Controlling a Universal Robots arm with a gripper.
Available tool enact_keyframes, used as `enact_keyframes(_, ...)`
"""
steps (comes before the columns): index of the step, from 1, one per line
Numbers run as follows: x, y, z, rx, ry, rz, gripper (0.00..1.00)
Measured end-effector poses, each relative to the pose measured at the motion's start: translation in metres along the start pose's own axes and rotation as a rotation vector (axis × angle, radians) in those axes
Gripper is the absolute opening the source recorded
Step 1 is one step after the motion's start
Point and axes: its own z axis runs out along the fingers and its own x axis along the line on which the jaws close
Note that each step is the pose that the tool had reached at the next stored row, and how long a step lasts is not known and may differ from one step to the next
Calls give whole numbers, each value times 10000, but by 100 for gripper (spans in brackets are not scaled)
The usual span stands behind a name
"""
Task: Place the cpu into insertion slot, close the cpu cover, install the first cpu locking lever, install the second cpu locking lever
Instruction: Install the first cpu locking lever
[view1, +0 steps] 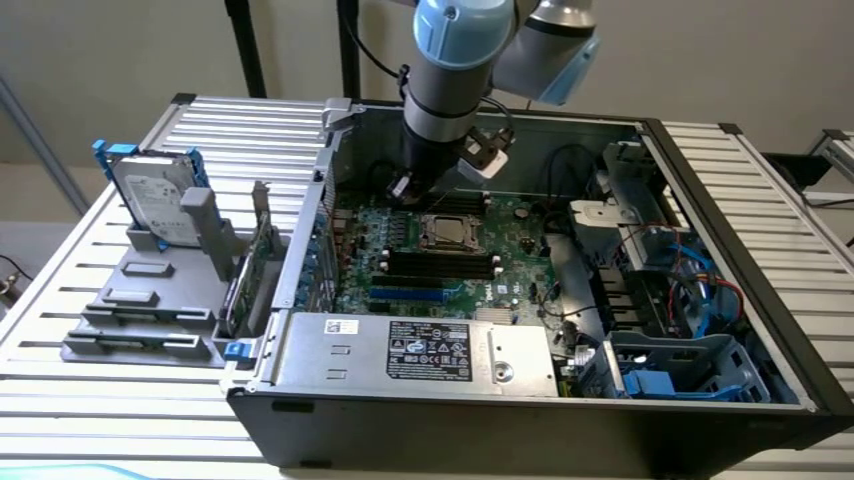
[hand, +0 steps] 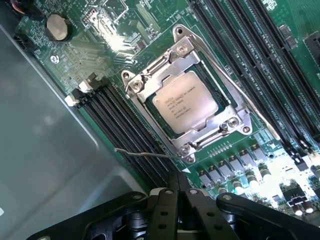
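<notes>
The cpu (hand: 185, 102) lies silver face up in the insertion slot (view1: 447, 232) on the green board. The cpu cover (hand: 145, 85), a silver frame, lies flat around it. One locking lever (hand: 227, 80) runs close along a side of the socket. Another thin wire lever (hand: 145, 153) sticks out from the socket's corner, over the black memory slots. My gripper (hand: 178, 184) hangs just off that corner, with the lever's hinge end near its tips, shut with nothing between its fingers. In the exterior view the gripper (view1: 407, 188) hovers at the socket's far left corner.
The board sits deep in an open computer case (view1: 747, 250) on a slatted table. Long black memory slots (hand: 125, 125) flank the socket. A silver power supply (view1: 414, 350) is at the front, and a blue drive cage (view1: 681, 370) with cables at the exterior view's right. A hard drive (view1: 154, 195) stands outside at its left.
</notes>
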Motion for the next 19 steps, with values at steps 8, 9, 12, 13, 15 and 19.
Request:
enact_keyframes(8, 78, 80, 36, -3, -4, 0, 11)
enact_keyframes(9, 85, 89, 37, -5, -6, 1, 11)
enact_keyframes(12, 100, 109, 39, -14, -18, 2, 11)
enact_keyframes(13, 105, 116, 39, -18, -23, 2, 11)
enact_keyframes(15, 118, 133, 40, -27, -35, 3, 11)
enact_keyframes(19, 152, 181, 47, -44, -58, 6, 11)
